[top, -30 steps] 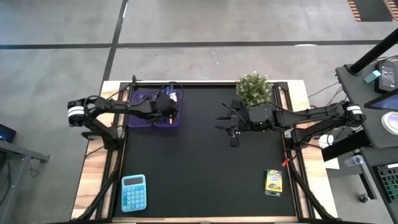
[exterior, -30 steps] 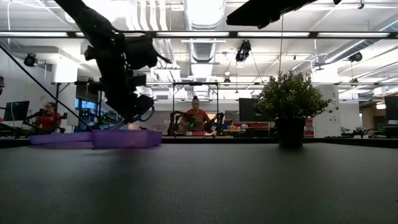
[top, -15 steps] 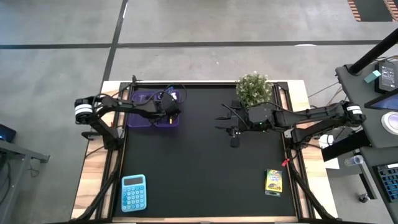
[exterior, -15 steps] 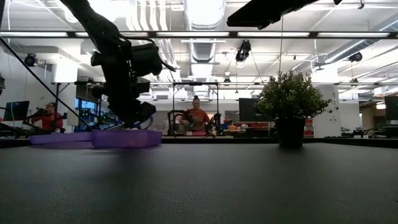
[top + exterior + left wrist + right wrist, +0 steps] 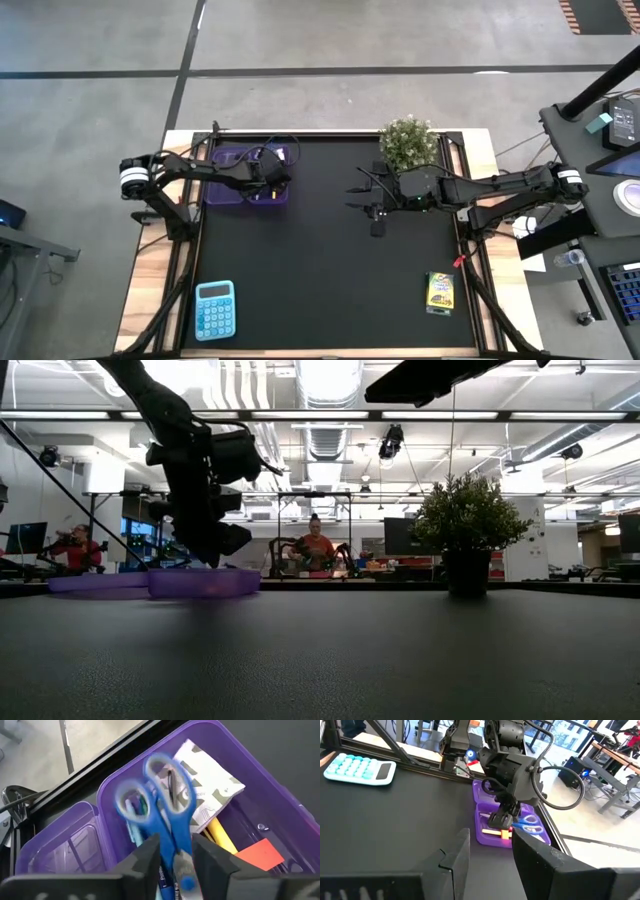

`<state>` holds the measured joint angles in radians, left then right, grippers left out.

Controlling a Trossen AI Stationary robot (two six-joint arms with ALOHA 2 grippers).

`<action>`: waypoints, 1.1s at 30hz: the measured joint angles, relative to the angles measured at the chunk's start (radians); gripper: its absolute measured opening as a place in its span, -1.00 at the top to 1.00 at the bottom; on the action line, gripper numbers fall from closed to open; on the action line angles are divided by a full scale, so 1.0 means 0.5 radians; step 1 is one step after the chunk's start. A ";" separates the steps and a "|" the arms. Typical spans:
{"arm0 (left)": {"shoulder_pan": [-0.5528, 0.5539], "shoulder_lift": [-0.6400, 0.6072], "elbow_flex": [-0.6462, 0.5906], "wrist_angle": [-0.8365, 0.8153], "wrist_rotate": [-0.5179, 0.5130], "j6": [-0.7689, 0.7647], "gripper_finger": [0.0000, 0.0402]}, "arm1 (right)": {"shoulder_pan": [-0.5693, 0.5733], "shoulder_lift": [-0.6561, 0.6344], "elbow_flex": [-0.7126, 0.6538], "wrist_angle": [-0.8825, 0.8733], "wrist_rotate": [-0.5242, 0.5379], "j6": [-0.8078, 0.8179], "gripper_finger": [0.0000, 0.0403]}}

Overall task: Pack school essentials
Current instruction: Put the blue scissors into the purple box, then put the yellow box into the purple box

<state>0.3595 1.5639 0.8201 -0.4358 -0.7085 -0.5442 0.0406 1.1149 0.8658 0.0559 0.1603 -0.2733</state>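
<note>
Left hand (image 5: pixel 268 178): I see it lowered over the translucent purple two-compartment plastic case (image 5: pixel 222 190) at the far left of the black worktop (image 5: pixel 320 260). Its fingers are closed on the blades of the blue-handled scissors (image 5: pixel 160 815), whose loops point away from the wrist, over the case's open compartment.

Case contents: in my left wrist view, a white packet with grey marks (image 5: pixel 210 790), a yellow pen (image 5: pixel 222 837), a flat red eraser (image 5: pixel 260 854) and a blue pen (image 5: pixel 165 877) lie in the same compartment beneath the scissors. The neighbouring compartment looks bare.

Right hand (image 5: pixel 376 212): it hangs over the worktop's middle, just in front of the small green potted plant (image 5: pixel 408 143), well apart from the case. In my right wrist view its two dark fingers (image 5: pixel 457 855) stand parted with nothing between them.

Crayon box: a yellow-green cardboard crayon box (image 5: pixel 440 292) lies flat near the right front corner of the worktop.

Calculator: a light blue calculator (image 5: pixel 215 309) lies near the left front corner.

Room behind: in the low view, a person in red (image 5: pixel 318 548) sits beyond the worktop.
</note>
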 joint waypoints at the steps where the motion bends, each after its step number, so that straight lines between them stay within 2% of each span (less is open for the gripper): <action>1: 0.000 0.000 0.000 0.000 0.001 0.000 0.50 | 0.000 0.000 0.000 0.000 -0.001 0.000 0.32; 8: 0.001 -0.002 0.011 0.001 0.039 0.001 0.23 | 0.000 0.000 0.000 0.000 -0.001 0.000 0.32; 16: -0.093 -0.136 0.085 0.016 0.190 0.052 0.17 | 0.000 0.000 0.000 -0.002 -0.001 0.002 0.32; 21: -0.285 -0.289 0.085 0.188 0.195 0.232 0.17 | 0.000 0.000 -0.001 -0.046 -0.002 0.042 0.32; 26: -0.509 -0.366 0.081 0.431 0.213 0.541 0.17 | 0.000 0.000 -0.002 -0.117 -0.003 0.153 0.32; 33: -0.707 -0.385 0.079 0.737 0.220 1.001 0.17 | 0.006 0.006 -0.006 -0.229 -0.021 0.548 0.32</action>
<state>0.0058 1.3716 0.8597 -0.0674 -0.5987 -0.0435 0.0434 1.1179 0.8627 -0.0588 0.1500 0.0007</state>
